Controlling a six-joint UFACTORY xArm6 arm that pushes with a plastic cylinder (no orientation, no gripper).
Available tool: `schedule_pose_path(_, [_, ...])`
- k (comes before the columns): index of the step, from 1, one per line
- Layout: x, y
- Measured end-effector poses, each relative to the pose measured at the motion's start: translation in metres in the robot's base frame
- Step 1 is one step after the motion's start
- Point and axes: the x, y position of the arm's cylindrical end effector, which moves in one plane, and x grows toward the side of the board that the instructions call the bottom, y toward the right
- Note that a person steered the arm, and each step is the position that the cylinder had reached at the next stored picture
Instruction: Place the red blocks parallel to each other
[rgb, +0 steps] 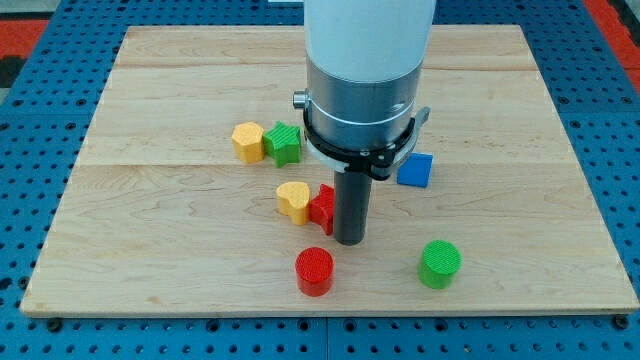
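Note:
My tip (349, 240) stands near the board's middle, just right of the red star block (321, 206), which the rod partly hides. The star touches the yellow heart block (293, 200) on its left. The red cylinder block (314, 270) sits apart, below and to the left of my tip, toward the view's bottom. The two red blocks no longer touch each other.
A yellow hexagon block (247, 141) and a green star block (284, 143) sit together at the upper left. A blue cube (415, 170) is right of the rod. A green cylinder (440, 264) is at the lower right. The arm hides another blue cube. The wooden board (120, 250) lies on a blue pegboard.

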Motion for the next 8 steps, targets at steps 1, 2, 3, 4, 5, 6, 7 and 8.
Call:
schedule_pose_path(1, [-0.021,0.038])
schedule_pose_path(2, [-0.028,0.023])
schedule_pose_path(3, [-0.03,-0.069])
schedule_pose_path(4, [-0.032,-0.154])
schedule_pose_path(5, [-0.034,-0.14])
schedule_pose_path(6, [-0.06,-0.186])
schedule_pose_path(7, [-0.074,-0.208])
schedule_pose_path(8, [-0.051,-0.208])
